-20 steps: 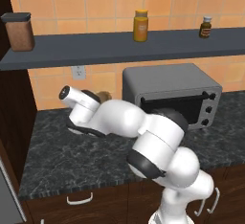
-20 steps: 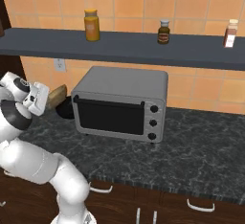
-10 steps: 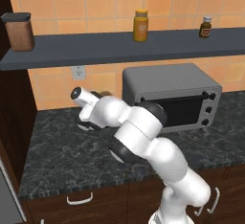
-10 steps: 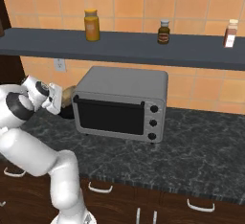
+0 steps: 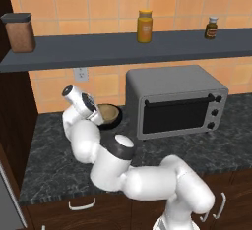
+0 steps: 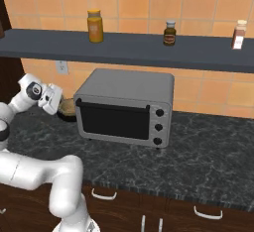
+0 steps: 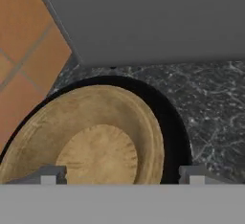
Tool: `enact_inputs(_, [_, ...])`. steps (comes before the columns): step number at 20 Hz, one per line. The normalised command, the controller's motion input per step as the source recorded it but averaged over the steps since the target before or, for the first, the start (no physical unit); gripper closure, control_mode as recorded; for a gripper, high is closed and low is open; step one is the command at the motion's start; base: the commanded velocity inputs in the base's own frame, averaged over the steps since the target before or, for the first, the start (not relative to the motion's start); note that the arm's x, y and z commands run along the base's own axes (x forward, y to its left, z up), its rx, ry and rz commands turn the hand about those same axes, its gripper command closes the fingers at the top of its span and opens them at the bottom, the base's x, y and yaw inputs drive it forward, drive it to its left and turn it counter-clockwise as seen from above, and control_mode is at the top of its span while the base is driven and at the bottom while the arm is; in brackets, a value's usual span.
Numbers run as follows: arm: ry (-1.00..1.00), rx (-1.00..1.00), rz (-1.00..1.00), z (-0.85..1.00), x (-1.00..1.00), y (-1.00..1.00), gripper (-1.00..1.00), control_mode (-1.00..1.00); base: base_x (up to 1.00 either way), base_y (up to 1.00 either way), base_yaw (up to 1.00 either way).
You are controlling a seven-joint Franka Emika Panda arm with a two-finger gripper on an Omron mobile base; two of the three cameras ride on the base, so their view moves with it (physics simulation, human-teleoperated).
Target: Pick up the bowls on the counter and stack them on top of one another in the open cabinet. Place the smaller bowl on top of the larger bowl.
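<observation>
Shallow tan wood-coloured bowl [image 7: 95,141] sits nested inside the wider glossy black bowl [image 7: 174,122]; black rim shows as a crescent around the tan one. Both rest on the dark grey-black marbled stone counter [image 7: 210,103] in the back corner, just beside the left wall of the grey toaster oven [image 5: 174,101] and near the orange tiled wall [image 7: 24,60]. In the left base view the tan bowl [image 5: 108,113] is partly hidden by the white arm's wrist; in the right base view it [image 6: 66,108] peeks out between the hand and the oven [image 6: 126,107]. Gripper [image 7: 122,173] hovers right over the stacked bowls, its two grey finger tips [image 7: 45,174] set wide apart, one over the tan bowl's inside, the other over the black rim; jaws spread, nothing held between them. Above, the long dark slate-grey shelf board [image 5: 123,49] carries a brown-filled canister [image 5: 19,32], an orange jar [image 5: 144,26] and a small dark bottle [image 5: 211,27]; right base view adds a pale-capped shaker [image 6: 239,34] at its far right.
</observation>
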Motion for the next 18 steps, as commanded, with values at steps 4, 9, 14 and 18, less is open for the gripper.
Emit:
enact_inputs(4, [-0.12,0.04,-0.16,-0.09,-1.00,0.12,-1.00,-1.00,0.00,0.00,0.00])
enact_inputs(9, [-0.17,0.07,-0.09,-0.48,-0.77,-0.06,-1.00,-1.00,0.00,0.00,0.00])
enact_inputs(14, [-0.18,0.01,-0.08,-0.09,0.21,0.00,-1.00,-1.00,0.00,0.00,0.00])
enact_inputs(18, [-0.01,0.00,-0.06,0.10,0.54,0.00,-1.00,-1.00,0.00,0.00,0.00])
